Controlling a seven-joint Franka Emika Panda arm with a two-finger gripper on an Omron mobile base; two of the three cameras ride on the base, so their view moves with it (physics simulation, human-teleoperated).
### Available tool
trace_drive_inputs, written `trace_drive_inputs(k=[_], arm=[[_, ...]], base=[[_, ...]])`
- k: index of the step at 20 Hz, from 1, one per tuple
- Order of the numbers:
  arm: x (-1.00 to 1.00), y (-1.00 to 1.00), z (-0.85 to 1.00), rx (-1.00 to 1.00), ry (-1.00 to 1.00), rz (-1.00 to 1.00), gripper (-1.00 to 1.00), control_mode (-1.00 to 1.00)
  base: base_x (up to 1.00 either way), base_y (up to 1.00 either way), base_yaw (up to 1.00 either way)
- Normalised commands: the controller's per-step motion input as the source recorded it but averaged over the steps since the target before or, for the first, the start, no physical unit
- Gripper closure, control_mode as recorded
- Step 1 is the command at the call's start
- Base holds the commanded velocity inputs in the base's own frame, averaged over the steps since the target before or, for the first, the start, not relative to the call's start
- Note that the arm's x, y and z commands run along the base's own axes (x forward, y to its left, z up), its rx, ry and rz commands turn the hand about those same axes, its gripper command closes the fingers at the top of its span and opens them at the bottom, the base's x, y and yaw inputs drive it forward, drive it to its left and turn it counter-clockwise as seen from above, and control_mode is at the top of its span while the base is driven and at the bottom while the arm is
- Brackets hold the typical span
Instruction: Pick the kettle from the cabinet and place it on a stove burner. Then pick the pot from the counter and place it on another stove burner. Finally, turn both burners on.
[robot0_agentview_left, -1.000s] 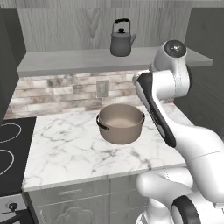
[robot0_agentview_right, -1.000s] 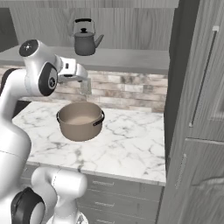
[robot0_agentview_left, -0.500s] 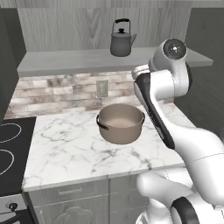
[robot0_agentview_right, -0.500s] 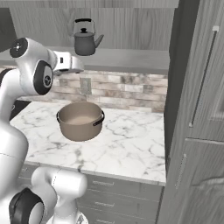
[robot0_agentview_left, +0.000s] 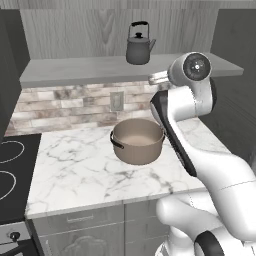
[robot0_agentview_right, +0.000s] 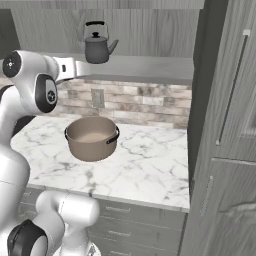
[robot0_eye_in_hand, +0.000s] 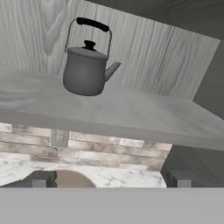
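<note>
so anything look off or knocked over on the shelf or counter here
Nothing stands out. The kettle stands upright on the cabinet shelf with its lid on, and the pot sits level on the counter, nothing spilled.

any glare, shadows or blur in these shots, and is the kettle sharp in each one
Left base view: even flat light, no glare, kettle sharp; soft shade under the shelf. Right base view: the same flat light, pot crisp. Hand view: kettle sharp with a dull sheen, fingertips slightly soft.
</note>
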Motion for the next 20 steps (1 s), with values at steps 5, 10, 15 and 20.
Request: trace_drive_inputs(k=[5,10,15,20], arm=[[0.11,0.07,0.2,0.0,-0.08,-0.01,-1.0,-1.0],[0.1,0.04,0.34,0.0,-0.02,-0.03,-1.0,-1.0],[0.04,0.02,0.42,0.02,0.0,-0.01,-1.0,-1.0],[0.02,0.04,0.36,0.03,-0.04,0.0,-1.0,-1.0]], base=[[0.0,0.0,0.0],[0.0,0.0,0.0],[0.0,0.0,0.0],[0.0,0.0,0.0]])
